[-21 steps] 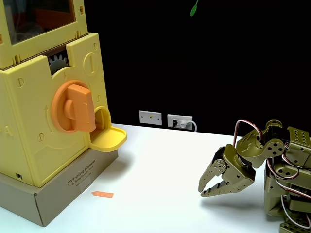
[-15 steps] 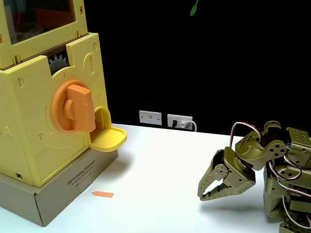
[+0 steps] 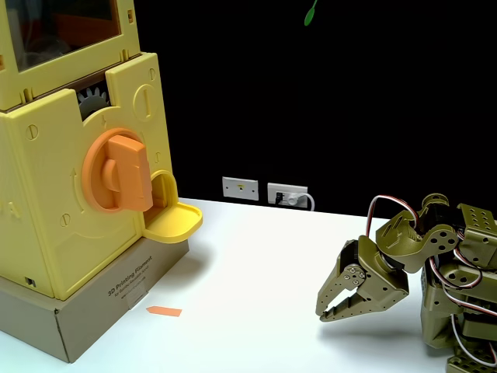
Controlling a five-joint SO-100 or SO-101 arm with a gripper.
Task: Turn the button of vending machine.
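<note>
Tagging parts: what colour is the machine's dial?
Orange, on the dial, clearest in the fixed view.

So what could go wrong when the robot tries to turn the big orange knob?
The gripper sits low on the table, far from the button, so it might miss the raised bar. The yellow tray sticks out just below, and the arm could bump it. The vending machine stands on a cardboard box, so a hard push might shift it.

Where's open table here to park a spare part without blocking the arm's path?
Bare white table runs between the yellow tray and the gripper, back to the wall outlets. The lane toward the button crosses it. Crowded spots: near the cardboard box with its orange tag, and the arm at right.
</note>
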